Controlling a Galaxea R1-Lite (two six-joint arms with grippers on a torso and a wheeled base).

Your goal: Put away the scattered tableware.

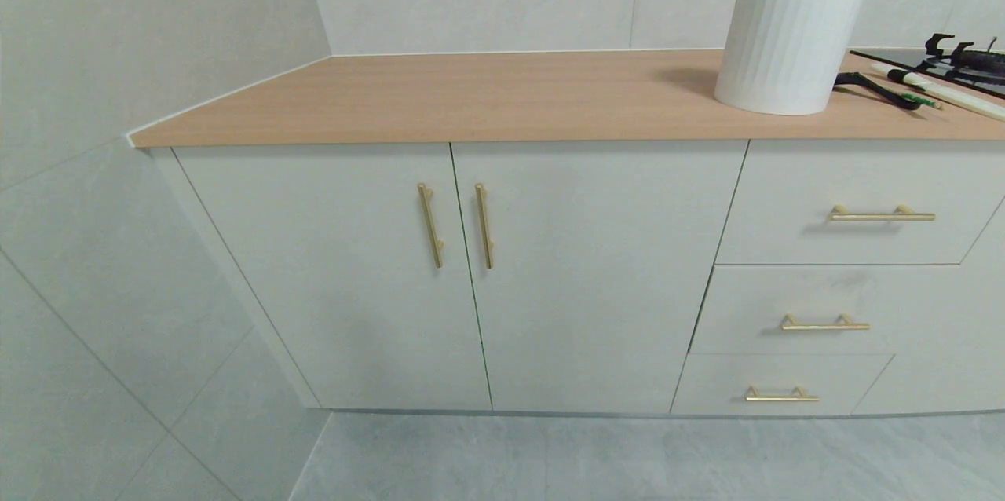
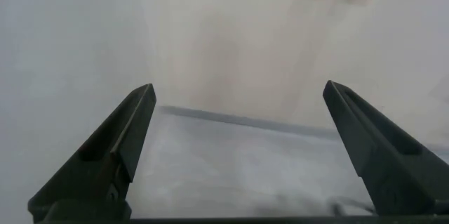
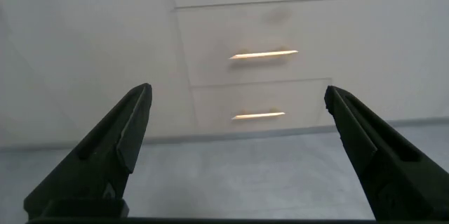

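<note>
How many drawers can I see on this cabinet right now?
3, stacked to the right of the doors: top drawer, middle drawer and bottom drawer. More may lie past the picture's right edge.

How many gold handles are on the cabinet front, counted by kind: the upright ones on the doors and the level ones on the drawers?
Upright handles: 2
Level handles: 3
Total: 5
</note>
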